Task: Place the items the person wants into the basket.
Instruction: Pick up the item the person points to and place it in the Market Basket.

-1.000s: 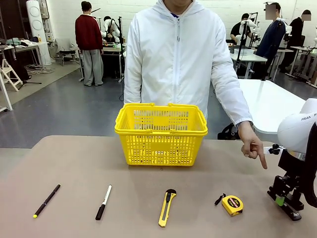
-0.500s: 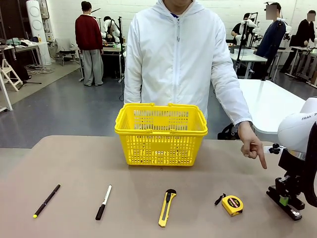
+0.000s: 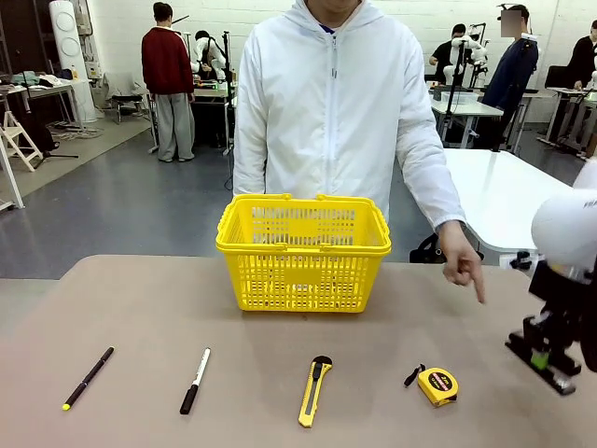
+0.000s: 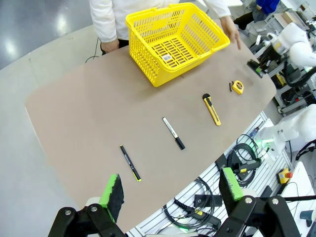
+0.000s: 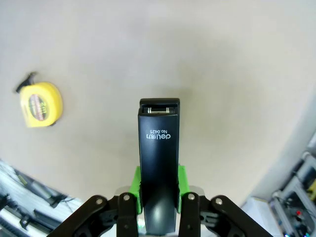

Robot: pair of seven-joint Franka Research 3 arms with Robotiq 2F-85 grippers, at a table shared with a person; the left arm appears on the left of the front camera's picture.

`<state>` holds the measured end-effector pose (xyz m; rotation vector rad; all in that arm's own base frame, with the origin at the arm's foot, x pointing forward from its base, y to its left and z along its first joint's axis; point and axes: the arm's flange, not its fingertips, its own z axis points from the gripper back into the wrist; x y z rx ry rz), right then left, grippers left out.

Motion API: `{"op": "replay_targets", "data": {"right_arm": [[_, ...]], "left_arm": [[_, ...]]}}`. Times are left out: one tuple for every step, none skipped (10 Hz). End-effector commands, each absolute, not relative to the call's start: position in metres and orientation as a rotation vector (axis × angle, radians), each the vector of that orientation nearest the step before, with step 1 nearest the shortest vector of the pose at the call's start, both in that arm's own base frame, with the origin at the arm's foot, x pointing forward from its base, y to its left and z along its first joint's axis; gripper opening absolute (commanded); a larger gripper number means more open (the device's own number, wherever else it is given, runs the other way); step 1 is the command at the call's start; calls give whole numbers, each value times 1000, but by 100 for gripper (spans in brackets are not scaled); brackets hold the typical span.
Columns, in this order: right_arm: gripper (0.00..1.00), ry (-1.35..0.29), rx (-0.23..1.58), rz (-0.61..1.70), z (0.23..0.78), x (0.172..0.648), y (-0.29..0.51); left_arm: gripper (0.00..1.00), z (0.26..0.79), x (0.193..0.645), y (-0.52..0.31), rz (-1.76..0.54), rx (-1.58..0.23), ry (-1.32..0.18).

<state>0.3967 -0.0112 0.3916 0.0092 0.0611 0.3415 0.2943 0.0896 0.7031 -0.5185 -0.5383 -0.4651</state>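
The yellow lattice basket (image 3: 303, 252) (image 4: 158, 61) stands at the far middle of the table, in front of the person in a white jacket. A thin black pen with a yellow tip (image 3: 88, 378) (image 4: 130, 162) and a white marker with a black cap (image 3: 195, 381) (image 4: 174, 133) lie at the near left. My right gripper (image 3: 541, 359) (image 5: 158, 180) is shut on a black stapler (image 5: 158, 143) (image 3: 560, 378), held just above the table at the far right. The person's hand (image 3: 462, 266) points down beside it. My left gripper (image 4: 170, 186) hangs open high over the table's near edge.
A yellow-and-black utility knife (image 3: 314, 390) (image 4: 212, 108) and a yellow tape measure (image 3: 437, 385) (image 5: 41, 104) lie in the near row, between the marker and my right gripper. Bare tabletop lies between that row and the basket. Cables and equipment sit beyond the table's edge.
My right gripper has shut on the black stapler and lifted it a little off the table. The person's pointing hand has drawn back up and slightly left.
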Motion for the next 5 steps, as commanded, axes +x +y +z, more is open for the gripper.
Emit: {"op": "replay_targets", "data": {"right_arm": [[0,29,-115,382,497,390,28],[0,14,-133,395,539,396,44],[0,-5,-154,416,572,404,63],[0,-35,-184,495,598,416,89],[0,-83,-195,604,623,435,126]], "left_arm": [[100,703,293,90,-481,-530,-545],[100,703,293,90,-481,-530,-545],[100,703,293,90,-481,-530,-545],[100,703,293,90,-481,-530,-545],[100,703,293,90,-481,-530,-545]]}}
